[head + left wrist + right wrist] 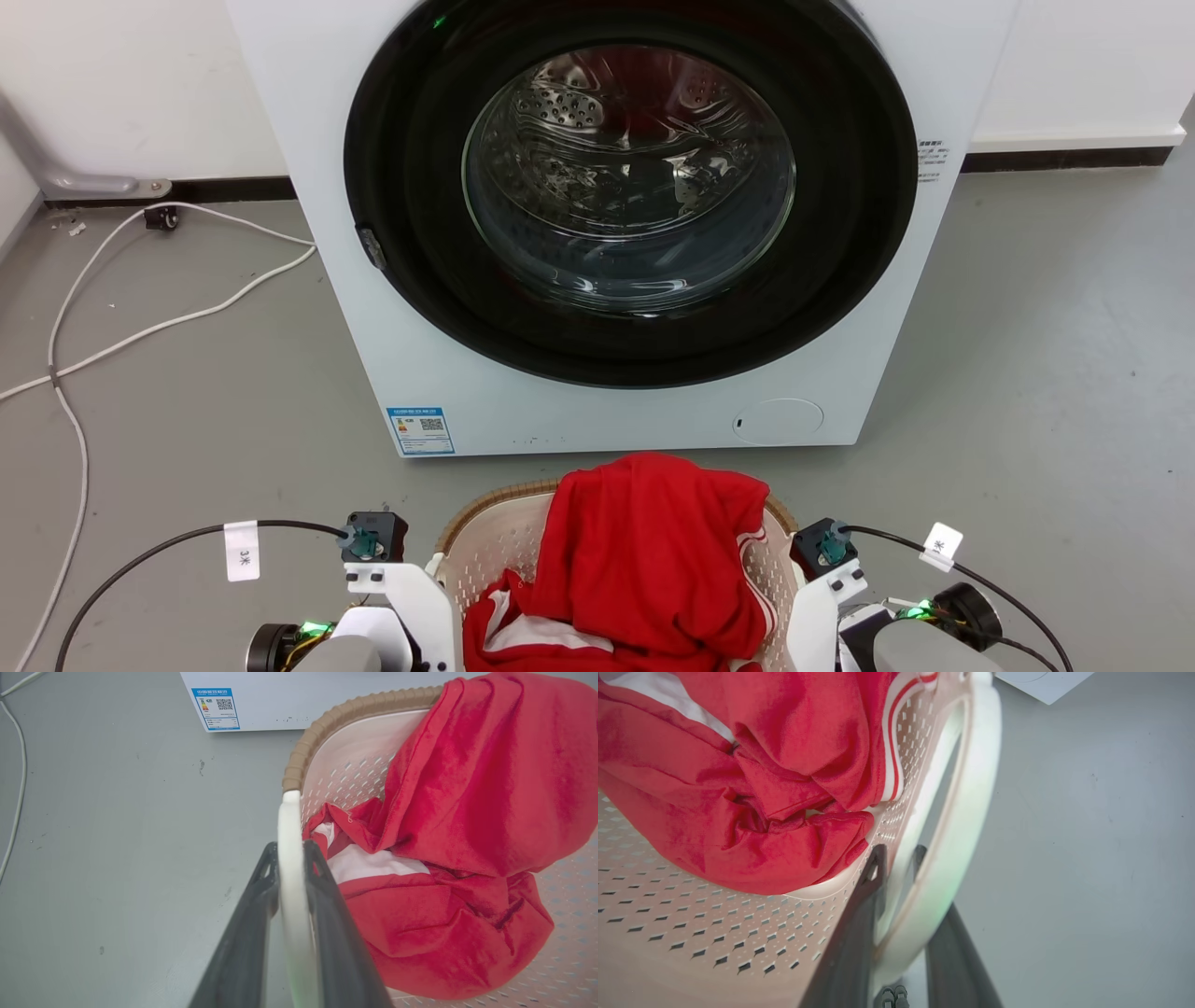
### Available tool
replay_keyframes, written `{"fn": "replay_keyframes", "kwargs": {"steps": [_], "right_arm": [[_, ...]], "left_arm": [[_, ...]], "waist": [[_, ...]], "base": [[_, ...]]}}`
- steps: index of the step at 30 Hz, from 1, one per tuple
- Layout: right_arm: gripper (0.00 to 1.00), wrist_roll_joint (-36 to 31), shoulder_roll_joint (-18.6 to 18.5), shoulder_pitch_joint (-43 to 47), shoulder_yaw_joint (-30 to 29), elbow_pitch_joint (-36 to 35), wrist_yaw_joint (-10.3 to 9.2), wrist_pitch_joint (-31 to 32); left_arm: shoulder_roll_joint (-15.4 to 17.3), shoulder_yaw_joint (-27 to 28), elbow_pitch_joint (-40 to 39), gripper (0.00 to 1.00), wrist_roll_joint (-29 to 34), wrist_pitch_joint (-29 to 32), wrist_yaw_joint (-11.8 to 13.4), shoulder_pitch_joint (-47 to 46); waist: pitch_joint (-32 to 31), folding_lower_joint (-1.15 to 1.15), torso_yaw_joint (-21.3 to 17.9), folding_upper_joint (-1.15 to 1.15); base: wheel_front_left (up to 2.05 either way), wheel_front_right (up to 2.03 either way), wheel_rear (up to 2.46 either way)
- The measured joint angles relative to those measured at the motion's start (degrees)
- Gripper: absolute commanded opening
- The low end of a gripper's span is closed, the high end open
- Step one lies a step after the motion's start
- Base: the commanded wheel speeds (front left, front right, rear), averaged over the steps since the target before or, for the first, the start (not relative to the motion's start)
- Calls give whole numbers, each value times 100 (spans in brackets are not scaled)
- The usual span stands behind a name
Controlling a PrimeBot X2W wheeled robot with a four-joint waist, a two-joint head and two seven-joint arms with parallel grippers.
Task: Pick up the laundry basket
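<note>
Where the laundry basket [499, 546] stood: just in front of the washing machine [607, 415], at the bottom middle of the head view, between the two arms. Whether its bottom touched the floor [1027, 373], I could not tell.
Basket look: cream-pink wall with many small holes, a brown ribbed rim [327, 718] and a white handle on each side.
Left gripper [290, 848]: it was clenched on the left handle [290, 816], with one dark finger pressed on each side of the white band.
Right gripper [899, 851]: it was grasping the right handle [966, 812]. The white loop passed between its two fingers, and the inner finger lay against the basket wall.
Red garment [653, 551]: it was heaped in the basket and rose above the rim on the side toward the washing machine. It had white stripes at one edge, and some white cloth [369, 863] showed under it.
Washing machine door [630, 187]: it was round and dark, and the metal drum was seen through its glass.
Blue label [420, 429]: it was stuck at the lower corner of the machine front, on the robot's left.
White cables [140, 327]: they lay on the grey floor at the robot's left, well apart from the basket.
</note>
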Motion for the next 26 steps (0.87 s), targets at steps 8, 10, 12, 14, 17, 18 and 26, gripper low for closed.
{"fn": "replay_keyframes", "kwargs": {"steps": [8, 10, 12, 14, 17, 18, 26], "right_arm": [[0, 102, 0, -12, 104, 23, 0, -9], [0, 133, 0, -12, 127, 25, 0, -9], [0, 147, 0, -12, 155, 26, 0, -8], [0, 183, 0, -12, 183, 25, 0, -8], [0, 214, 0, -12, 219, 25, 1, -7], [0, 235, -1, -12, 229, 25, 0, -7], [0, 292, -1, -16, 307, 31, 1, -8]], "left_arm": [[4, -63, 2, 0, -48, 1, 7, 4], [8, -75, 2, 0, -52, 1, 7, 5], [12, -81, 2, 0, -58, 1, 7, 5], [14, -90, 2, 0, -60, 1, 7, 8], [16, -105, 2, 0, -101, 2, 7, 11], [18, -110, 2, 0, -102, 2, 7, 12], [35, -156, 2, 0, -149, 2, 7, 15]], "waist": [[-12, 0, 16, 0], [-13, 0, 17, 0], [-13, 0, 17, 0], [-13, 0, 17, 0], [-12, 0, 16, 0], [-11, 0, 15, 0], [-6, 0, 7, 0]], "base": [[0, 0, 0], [0, 0, 0], [0, 0, 0], [0, 0, 0], [0, 0, 0], [0, 0, 0], [0, 0, 0]]}}
